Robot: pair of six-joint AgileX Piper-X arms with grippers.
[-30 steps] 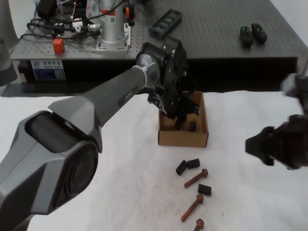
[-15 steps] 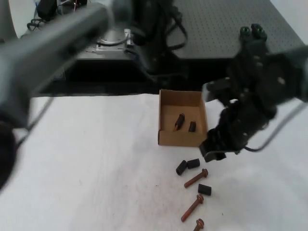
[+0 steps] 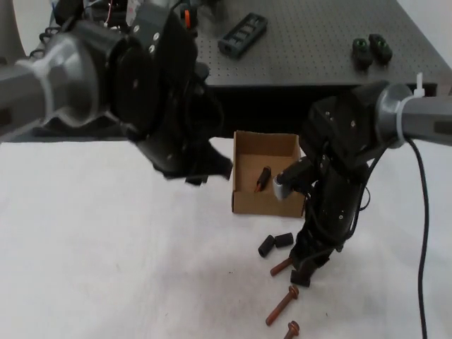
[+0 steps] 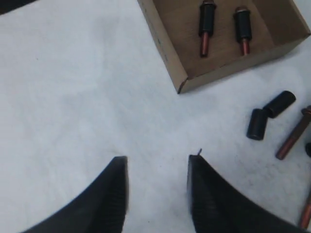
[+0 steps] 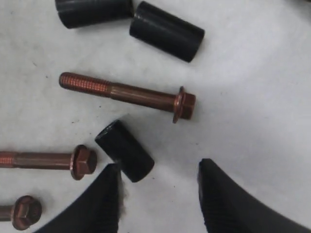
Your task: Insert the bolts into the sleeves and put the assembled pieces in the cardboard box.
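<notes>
Left gripper (image 4: pixel 158 189) hanging released, left of centre, over white cloth (image 3: pixel 106 282). Cardboard box (image 3: pixel 267 205) sitting at centre, two assembled pieces (image 4: pixel 206 24) lying inside. Right gripper (image 5: pixel 158 194) gaping open just beside loose sleeve (image 5: pixel 125 151), lower centre; its arm (image 3: pixel 339 155) hiding box corner. Bolts (image 5: pixel 129 94) lying near.

My gripper (image 5: pixel 158 170) hangs over the white cloth (image 5: pixel 252 97), its two fingers (image 5: pixel 228 204) spread apart. A short black sleeve (image 5: pixel 125 151) lies just off one fingertip, almost touching it. Just beyond both tips, a copper bolt (image 5: pixel 127 95) lies crosswise. Farther out sit a second sleeve (image 5: pixel 166 31) and a third sleeve (image 5: pixel 95 12), close together. Outside the finger nearest the short sleeve lie a second bolt (image 5: pixel 46 160) and a third bolt (image 5: pixel 23 212).
</notes>
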